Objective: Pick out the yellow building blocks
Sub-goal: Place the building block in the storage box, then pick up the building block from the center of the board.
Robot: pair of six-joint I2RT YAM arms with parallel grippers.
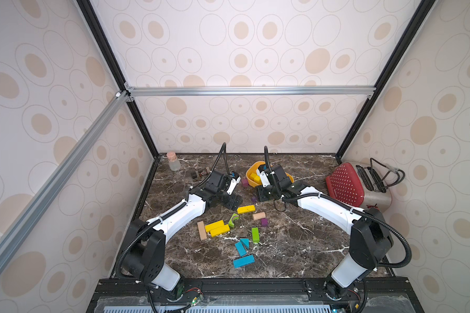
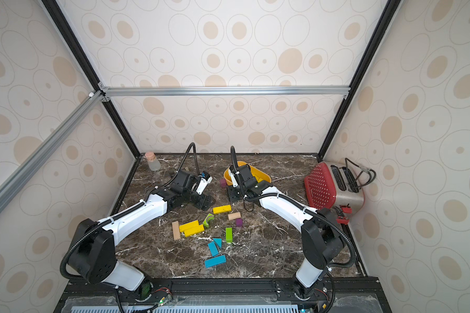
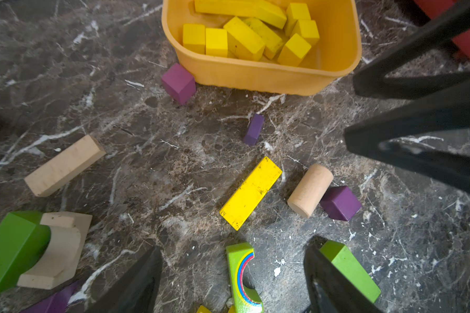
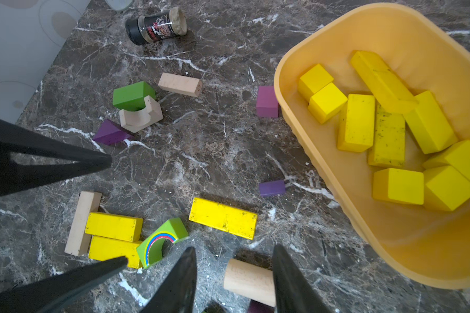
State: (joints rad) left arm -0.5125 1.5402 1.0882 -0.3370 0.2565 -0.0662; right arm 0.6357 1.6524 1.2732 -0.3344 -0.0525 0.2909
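Observation:
Three yellow building blocks lie loose on the marble table: a single bar and two bars side by side. Several more yellow blocks sit in the orange-yellow tub. My left gripper hangs open above the table, short of the single bar, over a green rainbow arch. My right gripper stands open beside the tub, above a wooden cylinder. Neither holds anything.
Purple cubes, a wooden plank, a green bar and blue blocks lie scattered around. A red toaster stands at the right, and a corked glass bottle and spice jar at the back left.

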